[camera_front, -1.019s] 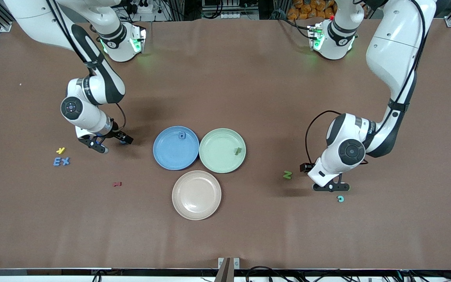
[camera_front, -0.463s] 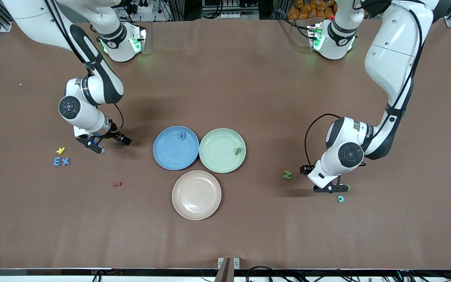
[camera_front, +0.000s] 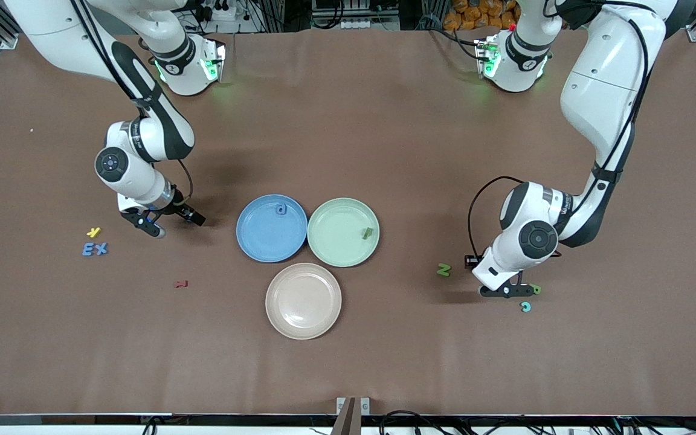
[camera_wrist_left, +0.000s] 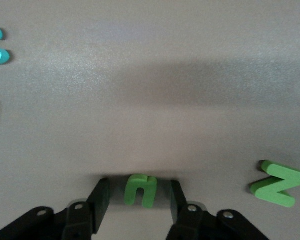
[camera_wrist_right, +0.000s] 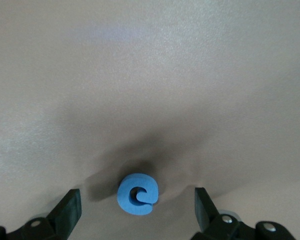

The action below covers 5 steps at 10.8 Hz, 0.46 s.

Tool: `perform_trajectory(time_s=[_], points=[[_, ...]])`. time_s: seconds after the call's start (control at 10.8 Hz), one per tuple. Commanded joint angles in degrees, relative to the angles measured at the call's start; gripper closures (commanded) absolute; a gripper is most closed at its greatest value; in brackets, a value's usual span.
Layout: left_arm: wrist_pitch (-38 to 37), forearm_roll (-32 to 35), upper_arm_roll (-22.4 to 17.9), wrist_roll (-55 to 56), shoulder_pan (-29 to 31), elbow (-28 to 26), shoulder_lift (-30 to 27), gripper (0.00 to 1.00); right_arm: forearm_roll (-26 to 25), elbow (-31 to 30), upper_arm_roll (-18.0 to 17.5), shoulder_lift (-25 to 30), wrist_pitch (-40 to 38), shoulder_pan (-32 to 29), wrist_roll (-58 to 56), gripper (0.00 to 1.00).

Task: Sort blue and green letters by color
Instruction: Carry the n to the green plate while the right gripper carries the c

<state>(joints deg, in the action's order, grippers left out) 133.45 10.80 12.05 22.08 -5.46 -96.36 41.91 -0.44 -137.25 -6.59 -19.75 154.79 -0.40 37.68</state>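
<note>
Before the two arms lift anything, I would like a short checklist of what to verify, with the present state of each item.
1. Green letter sits between the fingers of the left end effector: ok.
2. Left fingers touch that letter on both sides: not ok, gaps remain.
3. Blue letter lies centred between the fingers of the right end effector: ok.
4. Right end effector open wide enough around it: ok.
5. Green N lies apart from the left end effector: ok.
6. Blue plate and green plate have room for more letters: ok, one letter on each.
</note>
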Motion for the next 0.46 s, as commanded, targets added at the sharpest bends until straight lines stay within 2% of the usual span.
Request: perform_trajectory(time_s=[0.0,0.09,0.19,0.28,0.37], points=[[0.5,1.4,0.2,0.0,0.0,-0.1,0.3,0.87,-0.5,-0.3,-0.4,-0.5,1.0,0.0,1.3,0.0],[0.5,1.3,0.2,0.3,-0.2,-0.1,0.2,1.0,-0.5,-0.3,-0.4,-0.5,1.0,0.0,1.3,0.0],[0.3,1.3,0.2,0.9,-0.6,-0.1,-0.2,1.0,-0.5,-0.4,-0.4,-0.4,1.0,0.0,1.3,0.52],[0.1,1.2,0.3,1.1,-1.6,-0.1,-0.5,1.0,-0.5,-0.4,-0.4,-0.4,1.1,0.7,1.3,1.0],[-0.3,1.3,0.4,1.6,-2.4,-0.1,-1.3,1.0,-0.5,-0.4,-0.4,-0.4,1.2,0.7,1.3,1.0]])
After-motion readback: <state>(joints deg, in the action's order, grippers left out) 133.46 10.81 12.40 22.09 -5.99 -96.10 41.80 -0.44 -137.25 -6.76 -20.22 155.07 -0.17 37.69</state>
